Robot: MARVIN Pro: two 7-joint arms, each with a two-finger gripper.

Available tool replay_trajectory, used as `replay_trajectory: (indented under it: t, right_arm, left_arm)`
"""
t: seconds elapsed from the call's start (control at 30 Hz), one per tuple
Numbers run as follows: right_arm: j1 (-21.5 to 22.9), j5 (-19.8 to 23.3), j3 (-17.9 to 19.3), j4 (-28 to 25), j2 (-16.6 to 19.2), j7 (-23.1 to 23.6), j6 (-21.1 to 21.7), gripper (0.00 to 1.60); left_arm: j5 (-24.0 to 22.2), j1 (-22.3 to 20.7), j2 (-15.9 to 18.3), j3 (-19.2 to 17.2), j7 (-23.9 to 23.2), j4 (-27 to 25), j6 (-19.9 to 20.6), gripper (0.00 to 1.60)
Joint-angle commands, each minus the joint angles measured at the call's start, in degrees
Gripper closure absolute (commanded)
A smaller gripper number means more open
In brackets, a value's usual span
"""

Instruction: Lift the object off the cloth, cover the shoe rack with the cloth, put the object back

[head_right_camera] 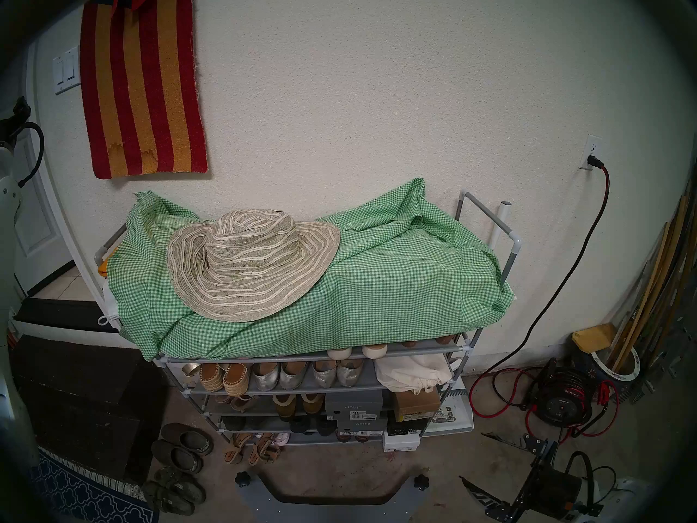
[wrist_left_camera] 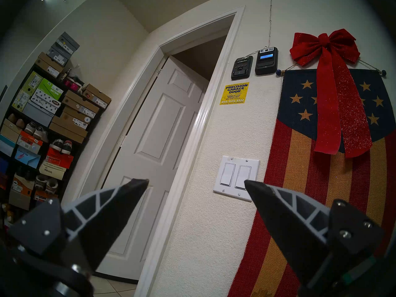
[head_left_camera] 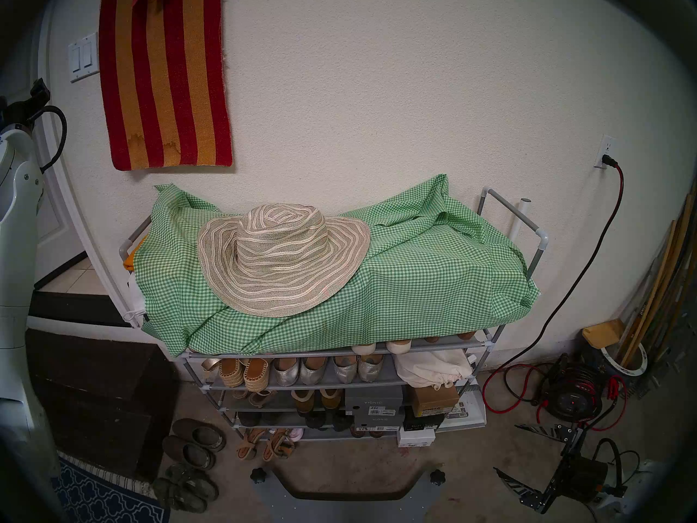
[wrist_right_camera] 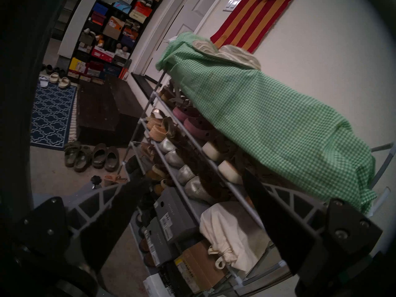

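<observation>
- Your left claw [wrist_left_camera: 196, 184] is released, aimed at the wall switch [wrist_left_camera: 235, 177], well away from the hat [head_left_camera: 283, 260].
- Your right claw [wrist_right_camera: 192, 180] is released, low beside the shoe rack [wrist_right_camera: 214, 161].
- Hat sits on the cloth [head_left_camera: 415, 284], above the right claw.

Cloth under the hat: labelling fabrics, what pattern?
Green-and-white gingham cloth, clearest in the head view.

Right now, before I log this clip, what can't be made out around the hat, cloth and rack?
- Top shelf of the shoe rack: the gingham cloth hides what lies under it, both head views.
- Cloth beneath the sun hat: hidden by its brim.
- Hat in the right wrist view: only a sliver shows behind the cloth.
- Shoebox labels: print too small.
- Right gripper: no rack contact visible.
</observation>
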Motion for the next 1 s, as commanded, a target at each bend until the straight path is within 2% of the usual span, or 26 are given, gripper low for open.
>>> replay_trajectory:
  t: [0.0,0.17,0.2,0.3,0.43,0.47,0.5,0.6,0.63,0.8,0.97]
  right_arm:
    - [3.42,-6.68,-5.82,-1.22,6.54,7.03,4.97,0.0]
    - [7.84,-8.06,-8.81,-6.97,9.41,10.28,7.43,0.0]
    - [7.96,-8.11,-8.6,-6.77,9.6,10.02,5.6,0.0]
    - [10.6,-8.76,-9.16,-10.18,10.72,10.11,5.03,0.0]
    - [13.17,-9.28,-7.65,-13.57,11.63,9.08,3.91,0.0]
    - [14.97,-9.78,-7.58,-15.62,11.32,9.18,4.57,0.0]
    - [14.09,-9.61,-6.24,-14.95,12.17,8.19,3.34,0.0]
    - [16.67,-10.09,-6.1,-18.01,11.83,8.11,4.35,0.0]
    - [16.74,-10.08,-4.48,-18.43,12.45,6.85,3.27,0.0]
    - [21.41,-11.38,-3.16,-24.16,13.08,5.3,4.83,0.0]
    - [23.46,-11.89,-0.77,-27.12,14.05,3.35,5.79,0.0]
  left_arm:
    - [0.06,-0.03,0.07,-0.01,0.01,-0.02,-0.02,0.0]
    - [0.03,-0.02,0.08,-0.02,0.02,-0.02,-0.01,0.0]
    - [0.03,-0.01,0.08,-0.02,0.02,-0.02,-0.01,0.0]
    - [0.0,-0.01,0.09,-0.02,0.02,-0.03,-0.01,0.0]
    - [-0.04,0.0,0.09,-0.03,0.03,-0.03,-0.01,0.0]
    - [-0.04,0.0,0.09,-0.03,0.03,-0.03,-0.01,0.0]
    - [-0.05,0.01,0.1,-0.03,0.03,-0.03,-0.01,0.0]
    - [-0.07,0.01,0.1,-0.03,0.03,-0.04,-0.01,0.0]
    - [-0.09,0.01,0.1,-0.04,0.03,-0.04,-0.01,0.0]
    - [-0.12,0.03,0.11,-0.04,0.04,-0.04,-0.01,0.0]
    - [-0.15,0.03,0.12,-0.05,0.04,-0.04,-0.01,0.0]
